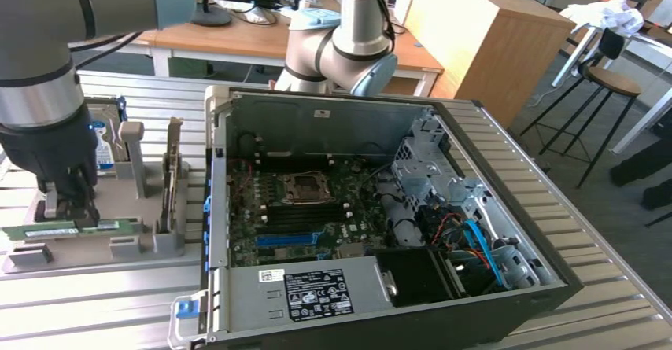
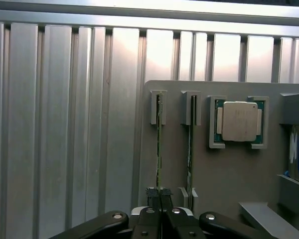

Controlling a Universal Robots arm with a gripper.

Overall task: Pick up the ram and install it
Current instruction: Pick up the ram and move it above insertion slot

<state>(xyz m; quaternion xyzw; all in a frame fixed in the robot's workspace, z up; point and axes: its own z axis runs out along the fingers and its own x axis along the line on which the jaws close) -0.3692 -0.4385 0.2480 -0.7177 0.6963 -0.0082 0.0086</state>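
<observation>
Gripper [image 2: 160, 196], fingers clamped on the ram [image 1: 42, 231] in a grey holder [image 2: 224, 169] — a second stick [image 2: 190, 149] just beside, one processor [image 2: 237, 122] near, open computer case [image 1: 315, 118] apart.

Open computer case [image 1: 315, 118] sitting mid-desk [image 1: 599, 232], lid off. The motherboard [image 1: 347, 208] is bare, with the processor socket [image 1: 307, 186] near its centre, a blue slot [image 1: 289, 238] closer to the power supply [image 1: 304, 291], and a white label on top of that. Toward the desk's edge on the exterior view's left, just beside the case, a grey holder plate [image 1: 74, 263] carries a card standing on edge [image 1: 171, 173], a hard drive [image 1: 105, 145] and, in the wrist view, a processor [image 2: 240, 121] seated square in its cradle.
</observation>
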